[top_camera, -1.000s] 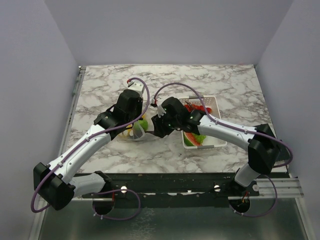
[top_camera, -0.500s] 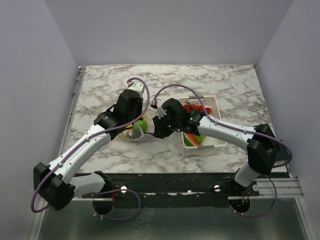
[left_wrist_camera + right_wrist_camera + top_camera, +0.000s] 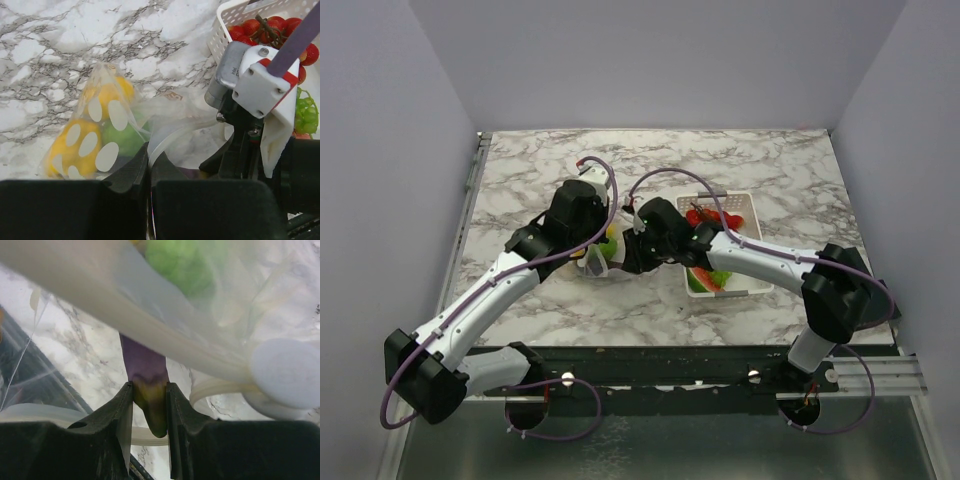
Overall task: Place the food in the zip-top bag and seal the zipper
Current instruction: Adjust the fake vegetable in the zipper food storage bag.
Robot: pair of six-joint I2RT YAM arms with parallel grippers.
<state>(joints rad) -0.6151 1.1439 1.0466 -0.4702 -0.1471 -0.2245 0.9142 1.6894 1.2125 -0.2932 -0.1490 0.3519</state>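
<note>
The clear zip-top bag [image 3: 100, 135] with white dots lies on the marble between my grippers and holds yellow pieces [image 3: 75, 145] and a green piece [image 3: 125, 140]. My left gripper [image 3: 148, 165] is shut on the bag's mouth edge, on the whitish zipper [image 3: 172, 136]. In the top view it sits at the bag [image 3: 598, 262]. My right gripper [image 3: 149, 405] is shut on a purple toy piece with a yellow-green end [image 3: 147, 375], held right at the bag's mouth under the zipper [image 3: 125, 305]. A green piece [image 3: 180, 260] shows inside the bag.
The white slotted basket [image 3: 750, 205] stands right of the bag, under the right forearm, with red strawberries [image 3: 705, 215] and a watermelon slice [image 3: 705, 277]. The left wrist view shows its wall [image 3: 225, 30], strawberries [image 3: 260, 27] and green grapes [image 3: 305, 107].
Both grippers and the bag have stayed nearly in place. The right gripper has closed further at the bag's mouth. The left hold is unchanged.
</note>
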